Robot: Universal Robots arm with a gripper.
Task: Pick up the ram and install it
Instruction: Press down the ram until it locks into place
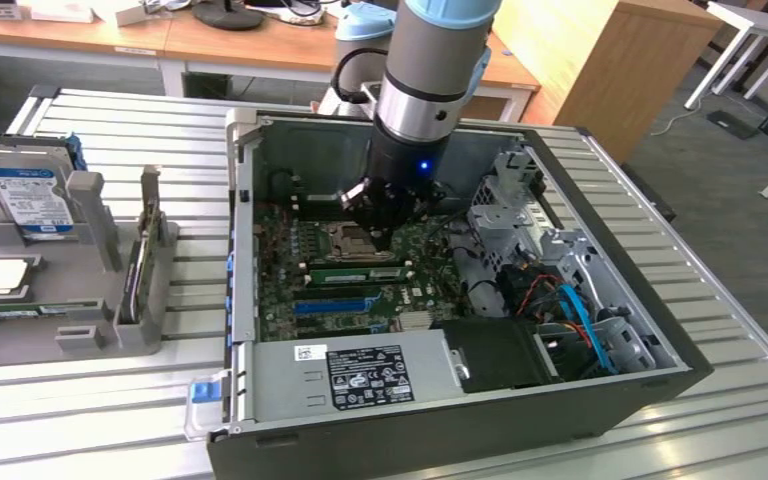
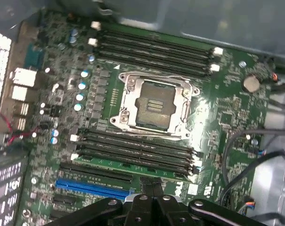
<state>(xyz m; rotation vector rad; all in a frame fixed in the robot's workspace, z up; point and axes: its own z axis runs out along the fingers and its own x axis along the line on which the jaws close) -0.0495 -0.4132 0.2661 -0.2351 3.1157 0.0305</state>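
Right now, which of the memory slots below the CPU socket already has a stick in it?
The slot nearest the blue connector: a green ram sits in it, right by the shut gripper. The other slots in that bank are dark and empty.

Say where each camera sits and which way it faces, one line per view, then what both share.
Exterior view: off the arm, high, looking down on the open PC case; the arm's wrist and end effector show.
Wrist view: on the wrist, looking down onto the motherboard; the shut end effector shows, over the ram.
Shared: CPU socket and blue slot.
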